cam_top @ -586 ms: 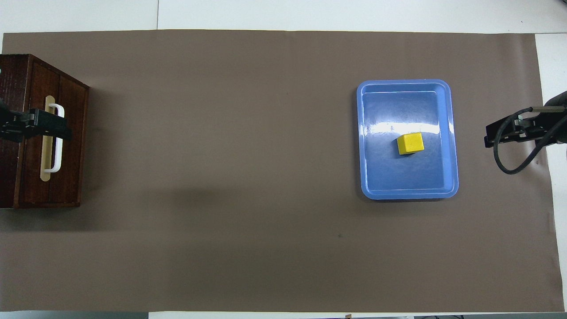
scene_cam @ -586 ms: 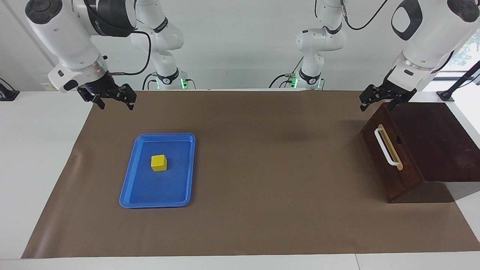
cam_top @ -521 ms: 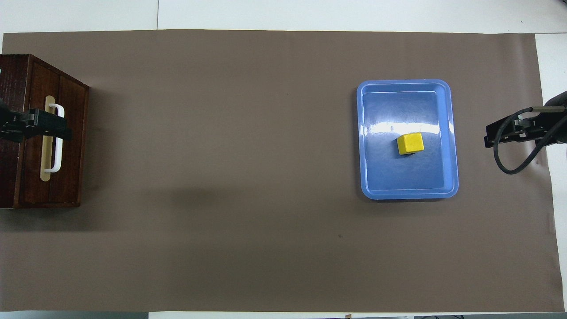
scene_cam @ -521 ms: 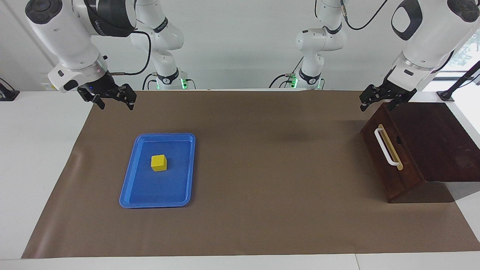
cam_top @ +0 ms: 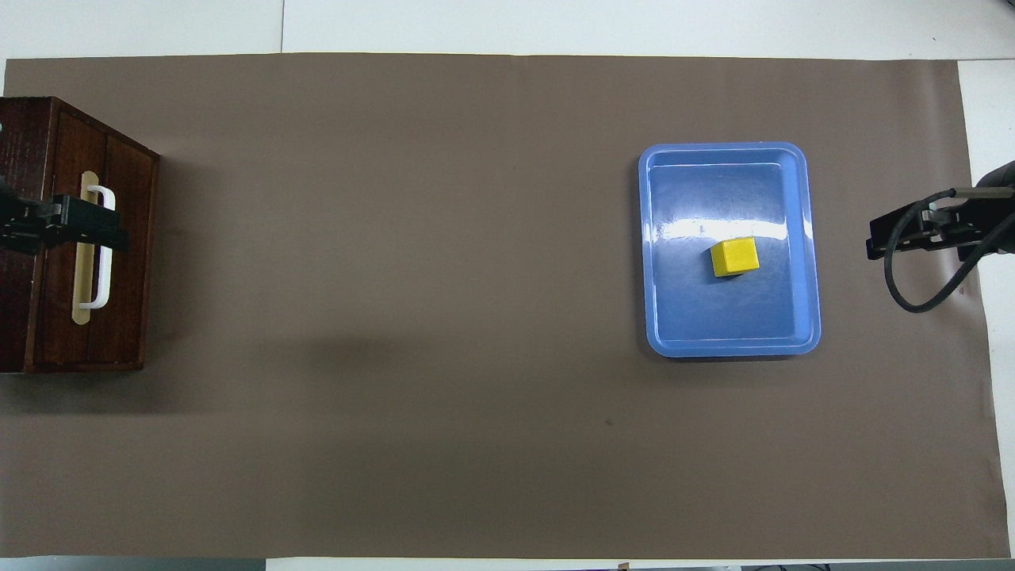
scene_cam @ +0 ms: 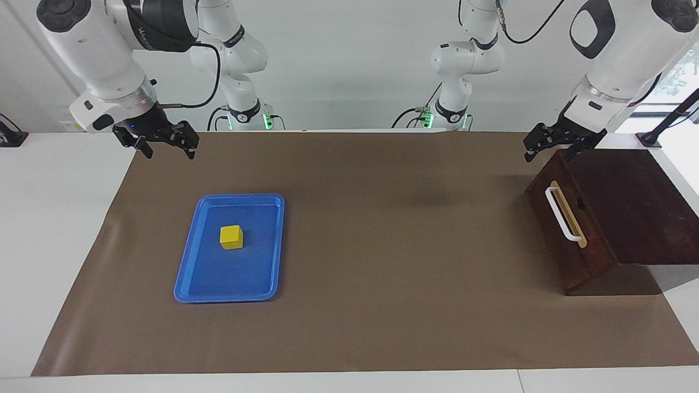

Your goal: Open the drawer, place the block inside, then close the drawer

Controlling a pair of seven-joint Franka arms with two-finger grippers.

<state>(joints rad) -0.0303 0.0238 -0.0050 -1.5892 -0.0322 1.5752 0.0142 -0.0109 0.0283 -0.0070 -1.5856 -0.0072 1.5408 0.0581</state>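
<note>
Handling notes: drawer shut, block waiting in tray, both grippers released and empty.

Drawer (scene_cam: 568,229), at the right edge of the facing frame, is set in a dark wooden box (scene_cam: 636,204); it looks rigid and fairly heavy, so expect it to slide only under a firm, straight pull. Take hold across the white bar handle (scene_cam: 562,214), the one graspable feature. Blue tray (scene_cam: 199,273), lower left of centre, appears light, smooth and likely to skid. Block (scene_cam: 231,237) sits loose in it; judged light, stiff and flat-sided, so pinch two opposing faces. Left gripper (scene_cam: 554,146) hangs over the box's upper corner, fingers spread, holding nothing; right gripper (scene_cam: 164,143) hangs at upper left, fingers spread, holding nothing. Facing view shows both grippers raised; the overhead view makes the left gripper (cam_top: 67,230) seem to cross the handle (cam_top: 99,246).
</note>
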